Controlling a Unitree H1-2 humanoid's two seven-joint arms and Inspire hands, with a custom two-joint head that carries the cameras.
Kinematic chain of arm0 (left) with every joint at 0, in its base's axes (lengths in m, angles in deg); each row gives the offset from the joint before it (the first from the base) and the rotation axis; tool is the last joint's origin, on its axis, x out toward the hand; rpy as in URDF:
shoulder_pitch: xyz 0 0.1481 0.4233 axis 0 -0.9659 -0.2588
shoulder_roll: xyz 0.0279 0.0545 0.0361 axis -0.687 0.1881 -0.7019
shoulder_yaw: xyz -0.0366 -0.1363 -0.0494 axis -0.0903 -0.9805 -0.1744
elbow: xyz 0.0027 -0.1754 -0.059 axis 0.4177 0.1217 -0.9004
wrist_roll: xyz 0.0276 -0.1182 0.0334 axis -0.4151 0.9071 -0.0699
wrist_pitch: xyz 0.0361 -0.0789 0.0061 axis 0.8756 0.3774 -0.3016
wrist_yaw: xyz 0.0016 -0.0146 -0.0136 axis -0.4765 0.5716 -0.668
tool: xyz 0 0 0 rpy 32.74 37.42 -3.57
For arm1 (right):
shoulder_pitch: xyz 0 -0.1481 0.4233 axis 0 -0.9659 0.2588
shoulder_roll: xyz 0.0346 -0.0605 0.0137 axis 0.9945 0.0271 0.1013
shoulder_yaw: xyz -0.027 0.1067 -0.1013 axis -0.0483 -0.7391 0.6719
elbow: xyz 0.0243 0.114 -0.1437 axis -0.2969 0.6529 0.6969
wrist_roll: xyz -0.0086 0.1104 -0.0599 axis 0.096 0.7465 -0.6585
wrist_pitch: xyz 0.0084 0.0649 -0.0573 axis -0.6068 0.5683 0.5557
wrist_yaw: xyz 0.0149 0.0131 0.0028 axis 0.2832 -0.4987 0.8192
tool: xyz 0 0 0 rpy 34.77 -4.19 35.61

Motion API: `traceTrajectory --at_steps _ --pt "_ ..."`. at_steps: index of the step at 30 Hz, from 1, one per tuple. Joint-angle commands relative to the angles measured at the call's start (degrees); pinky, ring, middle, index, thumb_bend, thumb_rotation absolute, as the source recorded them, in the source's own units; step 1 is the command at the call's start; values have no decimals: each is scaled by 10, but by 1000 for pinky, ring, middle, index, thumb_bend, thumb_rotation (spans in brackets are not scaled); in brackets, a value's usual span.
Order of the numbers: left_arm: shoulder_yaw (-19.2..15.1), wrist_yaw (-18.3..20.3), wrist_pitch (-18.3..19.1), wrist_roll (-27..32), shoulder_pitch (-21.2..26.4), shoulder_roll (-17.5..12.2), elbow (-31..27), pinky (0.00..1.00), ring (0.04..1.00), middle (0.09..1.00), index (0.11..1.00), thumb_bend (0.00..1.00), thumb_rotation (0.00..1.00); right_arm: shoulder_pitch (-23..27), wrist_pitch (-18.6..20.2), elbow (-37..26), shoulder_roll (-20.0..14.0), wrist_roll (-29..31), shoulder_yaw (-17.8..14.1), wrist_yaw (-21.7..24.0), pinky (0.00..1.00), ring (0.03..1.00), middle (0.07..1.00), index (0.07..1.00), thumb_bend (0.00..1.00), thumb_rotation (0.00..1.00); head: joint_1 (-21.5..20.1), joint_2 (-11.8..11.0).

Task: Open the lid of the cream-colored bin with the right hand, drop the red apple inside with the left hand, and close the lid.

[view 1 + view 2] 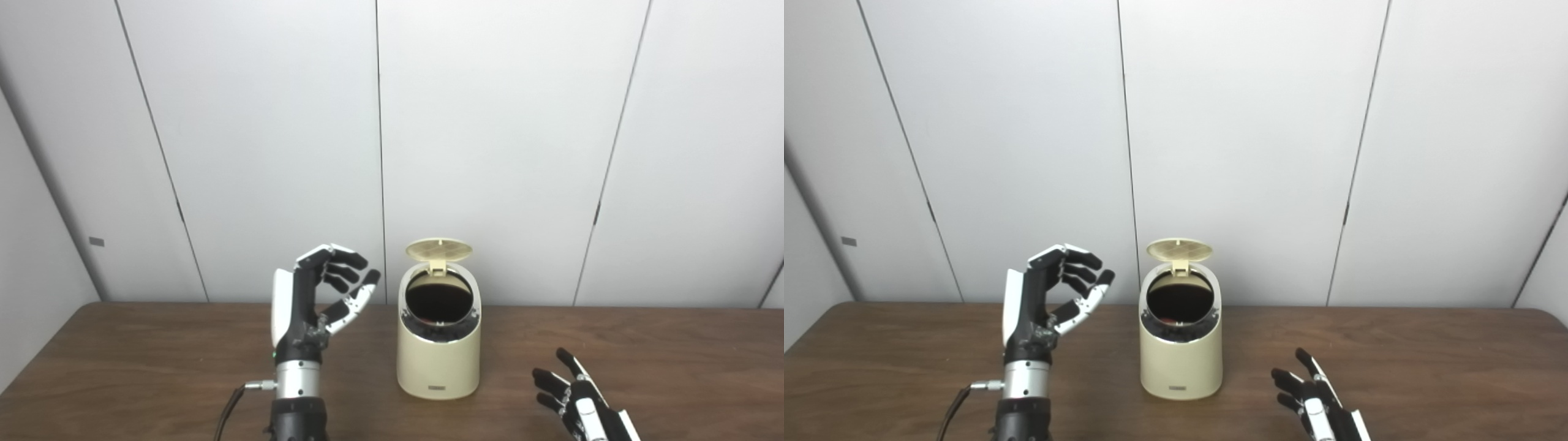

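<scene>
Left robot hand [318, 294] raised, empty, fingers apart, beside cream bin [438, 361], lid [439, 250] up, right robot hand [572, 398] spread low

We hold our left hand [318, 294] raised upright on a vertical forearm, fingers loosely curled apart, empty. Our right hand [576, 398] sits low, well apart from it, fingers spread and holding nothing.

I see the bin [438, 349] on the bench [153, 367], lid [438, 249] up behind; left hand [318, 300] raised left, right hand [579, 401] low right.
</scene>
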Motion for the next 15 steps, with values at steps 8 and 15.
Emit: traceTrajectory --at_steps 8,15 --pt "-46 108 81 119 -76 -24 -72 613 669 720 725 508 295 -10 -8 -9 -13 13 -10 9 896 916 883 945 476 900 -1 8" --pt "-49 173 79 197 -145 -35 -84 816 857 889 909 493 522 19 4 -17 -24 19 -18 13 988 998 990 969 515 897 -7 15"
